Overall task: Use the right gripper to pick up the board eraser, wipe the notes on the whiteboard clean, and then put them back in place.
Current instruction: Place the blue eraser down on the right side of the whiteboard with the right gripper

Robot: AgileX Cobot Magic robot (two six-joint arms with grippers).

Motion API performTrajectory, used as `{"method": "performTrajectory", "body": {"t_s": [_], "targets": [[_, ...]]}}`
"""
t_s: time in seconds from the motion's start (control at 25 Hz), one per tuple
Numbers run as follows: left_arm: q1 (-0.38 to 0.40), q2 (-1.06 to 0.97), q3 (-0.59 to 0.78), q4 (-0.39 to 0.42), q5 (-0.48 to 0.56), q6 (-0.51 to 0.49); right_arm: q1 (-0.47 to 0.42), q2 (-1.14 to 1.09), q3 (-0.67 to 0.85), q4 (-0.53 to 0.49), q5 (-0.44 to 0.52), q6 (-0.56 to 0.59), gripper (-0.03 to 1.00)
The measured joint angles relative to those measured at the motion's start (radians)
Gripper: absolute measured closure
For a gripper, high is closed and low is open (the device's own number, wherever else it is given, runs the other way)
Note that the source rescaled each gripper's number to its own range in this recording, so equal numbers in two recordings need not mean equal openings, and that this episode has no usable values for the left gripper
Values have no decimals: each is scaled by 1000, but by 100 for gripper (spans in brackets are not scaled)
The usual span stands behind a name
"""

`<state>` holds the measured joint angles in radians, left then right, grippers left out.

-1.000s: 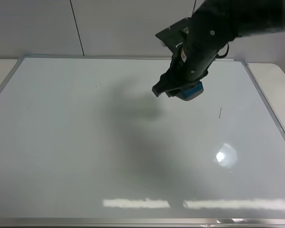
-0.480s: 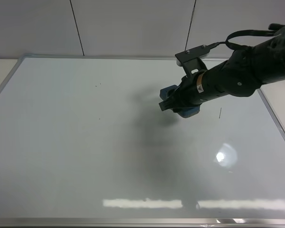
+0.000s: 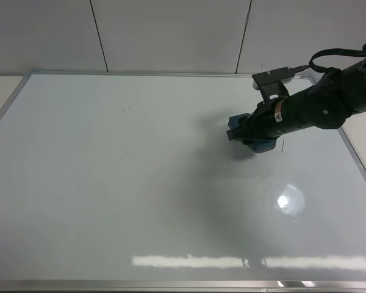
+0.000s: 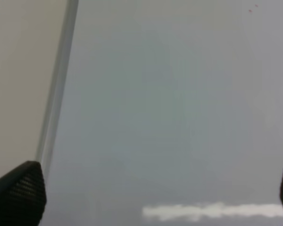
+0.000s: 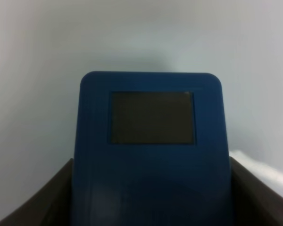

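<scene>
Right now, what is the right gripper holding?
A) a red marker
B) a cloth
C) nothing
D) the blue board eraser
D: the right wrist view shows the board eraser clamped between the fingers of the right gripper, over the whiteboard.

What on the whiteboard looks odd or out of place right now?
Nothing stands out. The whiteboard looks clean except a short dark dash beside the board eraser and tiny specks toward the far left.
</scene>
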<state>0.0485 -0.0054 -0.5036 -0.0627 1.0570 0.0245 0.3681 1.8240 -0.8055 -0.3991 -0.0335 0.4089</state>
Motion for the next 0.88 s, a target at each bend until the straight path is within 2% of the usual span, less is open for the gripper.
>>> {"method": "performTrajectory", "body": {"t_s": [0.36, 0.88], "targets": [[0, 0, 0, 1, 0, 0, -7, 56, 0, 0, -82, -3, 97], [0, 0, 0, 0, 0, 0, -8, 56, 0, -1, -89, -5, 96]]}}
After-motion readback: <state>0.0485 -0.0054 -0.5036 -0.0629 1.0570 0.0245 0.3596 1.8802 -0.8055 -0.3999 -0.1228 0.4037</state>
